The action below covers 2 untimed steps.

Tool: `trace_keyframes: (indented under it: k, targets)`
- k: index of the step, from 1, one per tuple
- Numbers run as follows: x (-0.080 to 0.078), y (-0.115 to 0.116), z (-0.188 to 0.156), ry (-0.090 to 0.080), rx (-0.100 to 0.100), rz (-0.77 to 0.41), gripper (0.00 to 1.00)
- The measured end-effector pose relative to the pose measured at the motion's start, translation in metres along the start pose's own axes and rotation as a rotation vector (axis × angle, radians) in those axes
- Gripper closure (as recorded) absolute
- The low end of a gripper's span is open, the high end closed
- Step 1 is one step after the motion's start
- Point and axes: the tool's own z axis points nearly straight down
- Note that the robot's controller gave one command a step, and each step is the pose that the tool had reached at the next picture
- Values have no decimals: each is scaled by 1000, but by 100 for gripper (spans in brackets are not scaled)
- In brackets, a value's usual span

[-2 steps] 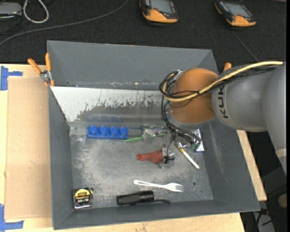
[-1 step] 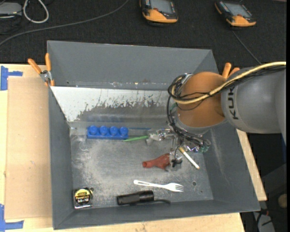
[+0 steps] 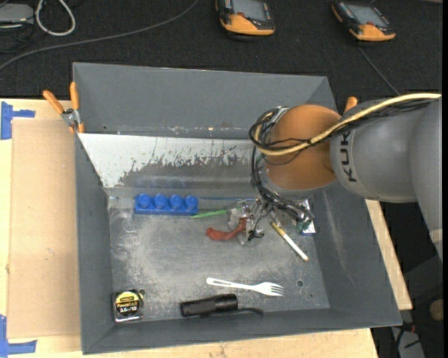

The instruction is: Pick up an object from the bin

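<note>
At the near edge of the grey bin (image 3: 194,103) lie a yellow and black tape measure (image 3: 127,304) on the left and a black flashlight just to its right. A white plastic fork (image 3: 246,286) lies a little farther in. In the middle of the bin is a small red curved thing (image 3: 220,234). The tool (image 3: 248,226) is low down at its right end. I cannot tell if the tool is spread apart or pressed together. The red thing looks small and light, maybe a bit bendy, so I think it is best to take it by its thick middle. A pale stick (image 3: 291,242) lies just right of the tool. Farther back are a thin green stick (image 3: 209,214) and a row of blue blocks (image 3: 166,203). The big grey arm (image 3: 388,155) comes in from the right and bends down, with its orange cover (image 3: 302,159) above the tool.
</note>
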Motion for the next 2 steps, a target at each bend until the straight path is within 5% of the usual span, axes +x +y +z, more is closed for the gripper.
trace_keyframes:
  k: [2]
  targets:
    - [1,1,-33,4,-2,2,100]
